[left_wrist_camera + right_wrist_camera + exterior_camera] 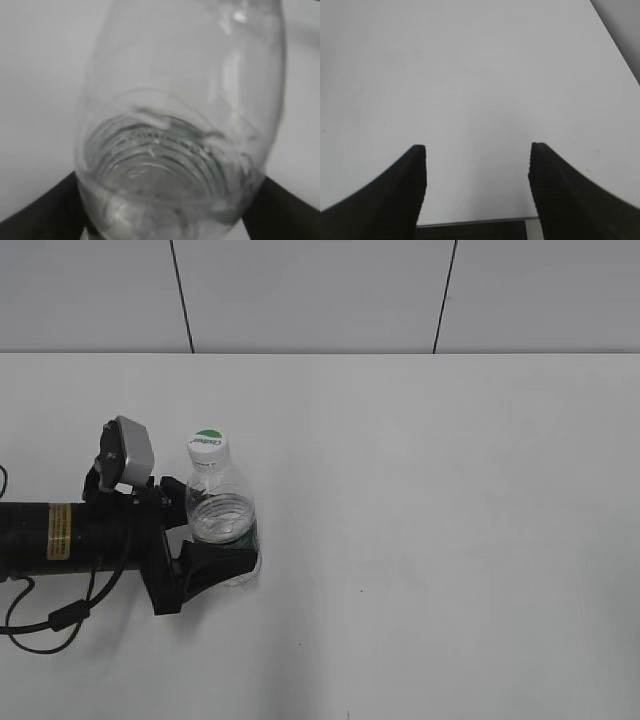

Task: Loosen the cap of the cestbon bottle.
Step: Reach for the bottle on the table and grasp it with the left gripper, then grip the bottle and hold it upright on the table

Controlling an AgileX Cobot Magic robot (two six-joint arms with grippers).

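**Left gripper clamps the bottle; right gripper waits open**

The bottle [222,520] stands upright on the white table [450,540], left of the middle in the exterior view. Its cap [208,445] is white with a green half-circle on top and sits on the neck, nothing touching it. A dark green band shows around the bottle's lower body.

The left gripper [215,545] reaches in from the left edge, low over the table, and its black jaws close around the lower part of the bottle, one on each side. In the left wrist view the clear bottle [180,130] fills nearly the whole picture, blurred by closeness, with a black finger [40,210] showing at each lower corner.

The right gripper [477,165] does not appear in the exterior view. Its own camera shows its two dark fingers [395,195] spread well apart over bare table [470,75], holding nothing.
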